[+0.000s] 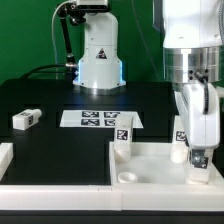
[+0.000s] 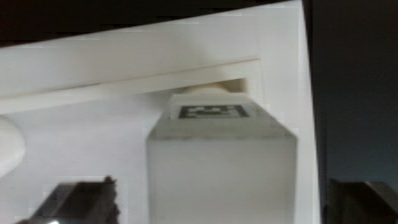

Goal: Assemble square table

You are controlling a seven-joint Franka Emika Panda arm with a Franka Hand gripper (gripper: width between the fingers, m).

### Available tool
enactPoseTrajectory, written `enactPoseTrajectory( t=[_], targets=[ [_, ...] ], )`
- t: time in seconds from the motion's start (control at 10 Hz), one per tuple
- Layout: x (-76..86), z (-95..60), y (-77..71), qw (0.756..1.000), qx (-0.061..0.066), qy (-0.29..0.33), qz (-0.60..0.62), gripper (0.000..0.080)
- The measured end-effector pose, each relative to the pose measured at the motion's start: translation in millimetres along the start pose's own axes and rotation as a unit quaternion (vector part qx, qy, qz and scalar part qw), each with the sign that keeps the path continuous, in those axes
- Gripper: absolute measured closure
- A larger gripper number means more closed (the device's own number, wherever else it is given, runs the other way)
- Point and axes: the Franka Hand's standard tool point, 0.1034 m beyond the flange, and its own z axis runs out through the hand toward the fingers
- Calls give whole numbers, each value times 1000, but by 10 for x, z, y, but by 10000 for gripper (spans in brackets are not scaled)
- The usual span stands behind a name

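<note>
The square table's white slab lies at the front of the black table. In the wrist view the slab fills the background. One white tag-marked leg stands upright at the slab's back corner on the exterior view's left. A second leg stands at the slab's right side, partly hidden by my gripper. The wrist view shows this leg upright between my fingers. A gap shows on each side of it, so my gripper is open around it. A third leg block lies loose far left.
The marker board lies flat in the middle, in front of the robot base. A white border bar sits at the exterior view's left edge, and another runs along the front.
</note>
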Motion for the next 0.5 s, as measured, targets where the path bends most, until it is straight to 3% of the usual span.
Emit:
enactPoseTrajectory(
  t=[0.2, 0.5],
  targets=[
    [-191, -23, -23, 991, 15, 21, -129, 160],
    [-220, 4, 25, 966, 12, 23, -257, 151]
  ],
)
